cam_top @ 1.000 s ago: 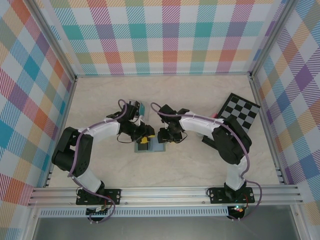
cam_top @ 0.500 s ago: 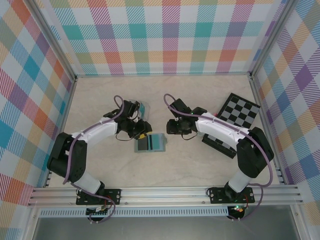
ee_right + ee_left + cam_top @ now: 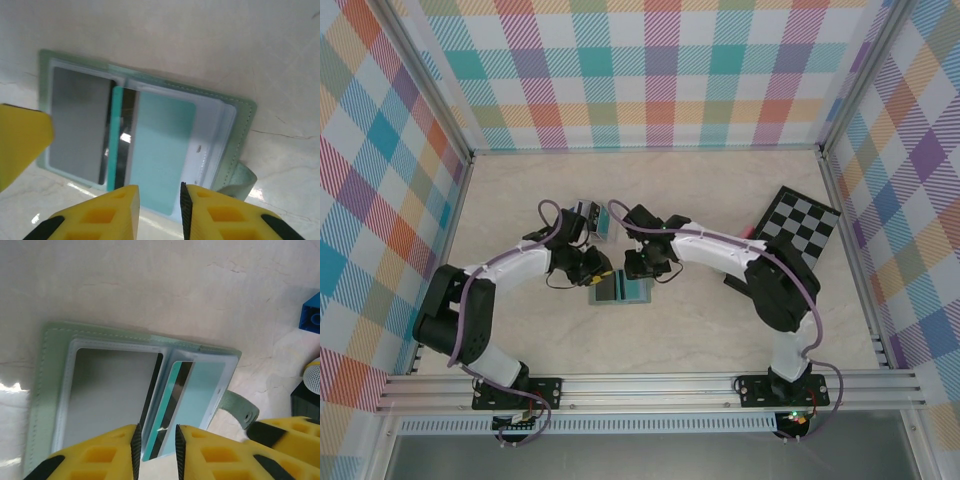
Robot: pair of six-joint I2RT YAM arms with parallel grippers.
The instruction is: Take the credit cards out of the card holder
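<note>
One pale marbled desk (image 3: 720, 340) carries the card holder (image 3: 620, 291), lying open near the middle with a grey card (image 3: 80, 125) and a teal card (image 3: 162, 150) in its pockets. The left gripper (image 3: 157, 445) and right gripper (image 3: 160, 205) hover over it, each narrowly parted.

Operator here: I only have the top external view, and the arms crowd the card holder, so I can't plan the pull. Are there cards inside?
Observer: Yes, the left wrist view shows a grey card in one pocket of the open card holder.
Operator: Any other?
Observer: A teal card sits in the other pocket, seen from the right wrist.
Operator: Claws gripping anything?
Observer: No; the left claw and right claw each show a narrow gap.
</note>
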